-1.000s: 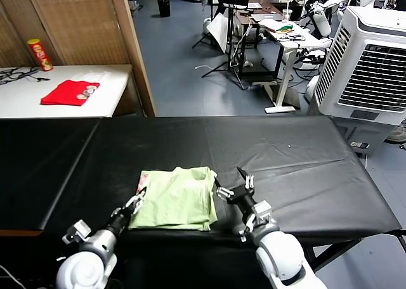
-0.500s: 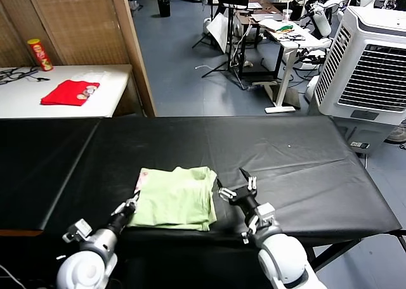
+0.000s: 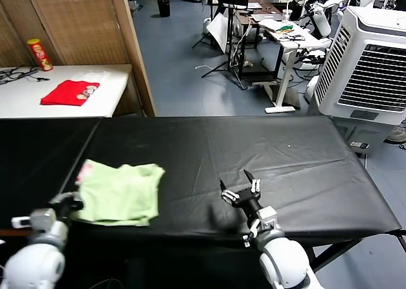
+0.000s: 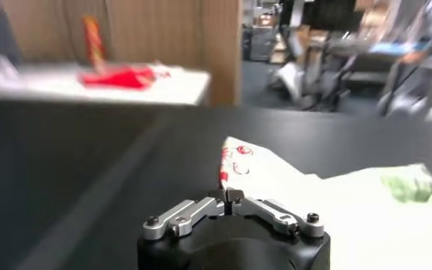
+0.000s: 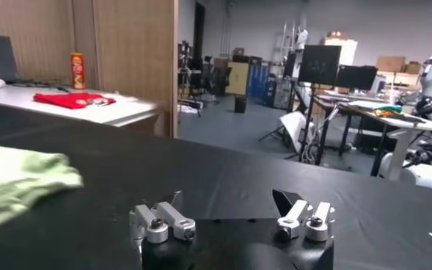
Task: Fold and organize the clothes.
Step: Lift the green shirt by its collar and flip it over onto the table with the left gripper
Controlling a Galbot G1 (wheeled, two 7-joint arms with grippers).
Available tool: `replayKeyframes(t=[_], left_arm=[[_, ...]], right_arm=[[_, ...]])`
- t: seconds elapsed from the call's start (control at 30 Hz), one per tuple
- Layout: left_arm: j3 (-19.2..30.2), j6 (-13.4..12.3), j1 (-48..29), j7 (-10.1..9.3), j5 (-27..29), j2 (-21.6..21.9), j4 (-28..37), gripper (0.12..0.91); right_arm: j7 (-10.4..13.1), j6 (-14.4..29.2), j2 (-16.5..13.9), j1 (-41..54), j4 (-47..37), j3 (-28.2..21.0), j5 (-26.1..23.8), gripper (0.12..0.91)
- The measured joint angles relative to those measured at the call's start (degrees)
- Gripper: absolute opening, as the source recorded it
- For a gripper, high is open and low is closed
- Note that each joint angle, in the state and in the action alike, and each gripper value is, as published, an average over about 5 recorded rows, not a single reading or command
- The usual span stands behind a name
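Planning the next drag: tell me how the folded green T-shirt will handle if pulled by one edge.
The T-shirt is probably floppy: its edges look rumpled. Pulled by the left tool, shut on its hem, it looks likely to bunch. It seems light, lying thin on the table.

Pale light-green T-shirt [image 3: 120, 192] folded into rough rectangle, lying flat and rumpled on black surface [image 3: 285, 162]. Upper layer wrinkled, one corner bunched into small lump. Red-and-white print shows at corner nearest left gripper [image 3: 71, 203], on pale underside. That edge meets closed left jaws, fabric pinched there. Rest of shirt spreads beyond those jaws. Shirt well apart from spread right jaws.
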Motion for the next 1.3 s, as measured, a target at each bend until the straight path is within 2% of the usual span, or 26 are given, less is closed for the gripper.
replayKeyframes(t=[0.13,0.27,0.4,0.57,0.63,0.73,0.9,1.1,1.17,1.3], left_arm=[[-2.8,0.4,0.7,-0.11,4.2,3.5,-2.1,0.132],[-1.5,1.7,0.4,-1.16,4.1,3.3,-4.7,0.132],[3.2,4.2,-0.8,-4.02,-2.1,0.7,-7.1,0.132],[10.7,6.8,-4.3,-9.71,-15.1,-4.8,-7.7,0.132],[13.8,6.9,-6.0,-11.01,-18.4,-7.5,-7.4,0.132],[18.6,6.9,-8.6,-12.00,-20.2,-11.8,-6.6,0.132],[25.7,6.7,-11.6,-11.76,-18.5,-18.3,-5.1,0.132],[31.1,6.1,-12.1,-10.89,-17.2,-23.6,-4.1,0.132],[32.2,5.8,-11.9,-9.96,-16.2,-24.6,-4.1,0.132],[34.0,4.5,-11.2,-6.80,-13.0,-25.5,-4.1,0.144]], right_arm=[[0.0,0.0,0.4,0.1,-0.2,-0.3,-0.3,0.798],[0.0,0.0,0.4,-0.3,0.0,-0.1,-0.6,0.798],[0.0,0.0,0.0,-0.9,0.5,0.7,-0.6,0.798],[-0.1,0.0,0.1,-1.8,1.0,1.7,-0.6,0.798],[-0.1,0.1,0.2,-2.2,1.0,2.2,-0.7,0.798],[-0.1,0.1,0.3,-2.7,1.0,2.8,-0.8,0.798],[-0.1,0.0,0.3,-2.6,0.6,2.8,-1.0,0.798],[-0.2,-0.5,0.3,-1.6,-0.1,2.2,-0.8,0.798],[-0.3,-0.8,0.3,-1.4,-0.2,2.0,-0.4,0.798],[-0.5,-1.9,0.1,-1.0,-0.3,1.6,1.2,0.798]])
